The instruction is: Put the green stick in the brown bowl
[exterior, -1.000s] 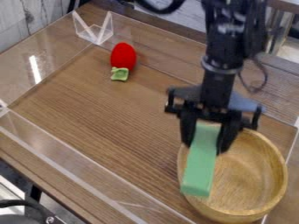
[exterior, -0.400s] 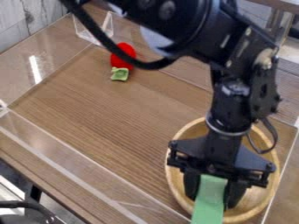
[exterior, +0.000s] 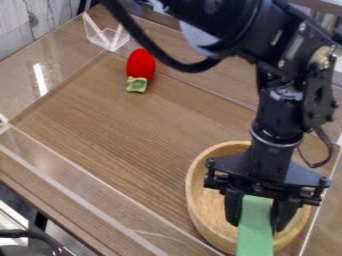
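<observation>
Hanging upright between the fingers of the gripper (exterior: 266, 206), green stick (exterior: 255, 232) pinched at its upper end, lower end reaching toward the bottom edge of view. Directly beneath and around the gripper, brown bowl (exterior: 209, 170), stick over its near side. Well off to the upper left of the gripper, red strawberry toy (exterior: 140, 67) on the wooden table (exterior: 107, 130).

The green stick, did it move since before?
Yes. The green stick, held in the gripper, moved toward the picture's bottom right, over the brown bowl.
</observation>
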Controlling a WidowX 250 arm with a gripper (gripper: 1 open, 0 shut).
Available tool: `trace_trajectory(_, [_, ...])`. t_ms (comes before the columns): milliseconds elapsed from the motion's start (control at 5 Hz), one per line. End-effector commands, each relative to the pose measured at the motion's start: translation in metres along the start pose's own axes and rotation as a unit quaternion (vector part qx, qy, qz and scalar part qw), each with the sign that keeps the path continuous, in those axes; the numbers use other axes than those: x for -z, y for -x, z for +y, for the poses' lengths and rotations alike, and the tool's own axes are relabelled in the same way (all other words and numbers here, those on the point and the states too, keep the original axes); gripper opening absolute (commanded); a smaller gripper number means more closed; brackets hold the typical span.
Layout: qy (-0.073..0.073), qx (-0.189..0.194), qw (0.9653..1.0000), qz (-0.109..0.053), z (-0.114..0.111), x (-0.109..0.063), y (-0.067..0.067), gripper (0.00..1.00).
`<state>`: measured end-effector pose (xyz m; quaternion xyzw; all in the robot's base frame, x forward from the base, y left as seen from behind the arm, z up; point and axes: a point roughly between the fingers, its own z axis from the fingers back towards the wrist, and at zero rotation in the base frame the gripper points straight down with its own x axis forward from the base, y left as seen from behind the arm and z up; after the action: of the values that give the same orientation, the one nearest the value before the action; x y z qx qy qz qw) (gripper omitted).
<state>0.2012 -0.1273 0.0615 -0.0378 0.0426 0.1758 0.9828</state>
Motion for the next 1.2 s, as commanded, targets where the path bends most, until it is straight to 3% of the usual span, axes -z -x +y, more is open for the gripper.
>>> trace_trajectory(0, [0.018, -0.011, 0.9997, -0.011, 0.001, -0.009, -0.012, 0.0])
trace_trajectory(200, [0.021, -0.021, 0.9995, -0.007, 0.008, -0.009, -0.017, 1.0])
trace_trajectory(600, [0.014, 0.02, 0.9997, 0.008, 0.006, 0.008, -0.018, 1.0])
trace_trajectory(1000, [0.018, -0.022, 0.9995, 0.012, 0.022, 0.023, -0.014, 1.0])
